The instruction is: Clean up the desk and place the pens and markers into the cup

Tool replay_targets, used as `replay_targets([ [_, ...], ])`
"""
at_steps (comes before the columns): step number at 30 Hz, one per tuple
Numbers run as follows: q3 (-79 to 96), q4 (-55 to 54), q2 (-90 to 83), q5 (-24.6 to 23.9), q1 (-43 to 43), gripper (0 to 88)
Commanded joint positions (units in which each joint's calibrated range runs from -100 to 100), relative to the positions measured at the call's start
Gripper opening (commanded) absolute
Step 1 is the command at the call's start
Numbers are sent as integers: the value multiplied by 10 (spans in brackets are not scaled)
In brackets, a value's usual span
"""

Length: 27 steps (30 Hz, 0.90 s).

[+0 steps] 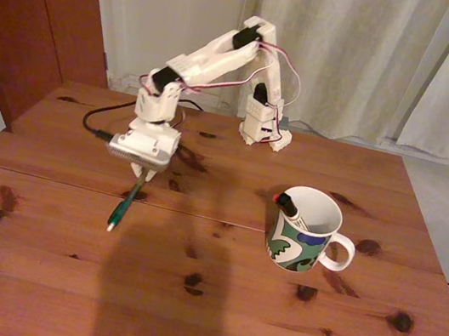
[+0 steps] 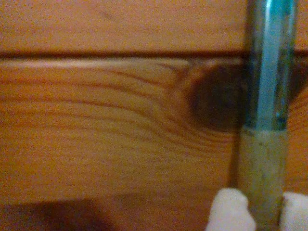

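On the reddish-brown desk [image 1: 284, 325] my white gripper [image 1: 143, 174] points down at the left, over the seam. It is shut on the teal-green pen [image 1: 127, 202], which slants down and left from the jaws to its tip near the wood. In the wrist view the pen [image 2: 269, 72] runs straight up at the right, its pale end pinched between my two white fingertips [image 2: 231, 211], gripper [image 2: 262, 214], above a dark knot in the desk [image 2: 96, 120]. The patterned white cup [image 1: 304, 231] stands at the right, with a dark, red-tipped pen [image 1: 286, 204] leaning on its left rim.
The arm's base [image 1: 261, 127] is fixed at the desk's far edge, before white curtains. A black cable [image 1: 99, 117] loops on the wood behind the gripper. A dark shadow falls across the front middle of the desk.
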Motion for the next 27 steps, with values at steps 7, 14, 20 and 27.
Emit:
replay_targets([
  [7, 148, -2, -263, -114, -105, 8],
  [14, 228, -3, -397, -198, -173, 8],
  [20, 245, -7, -479, -278, -242, 8],
  [27, 236, -9, -545, -363, -308, 8],
])
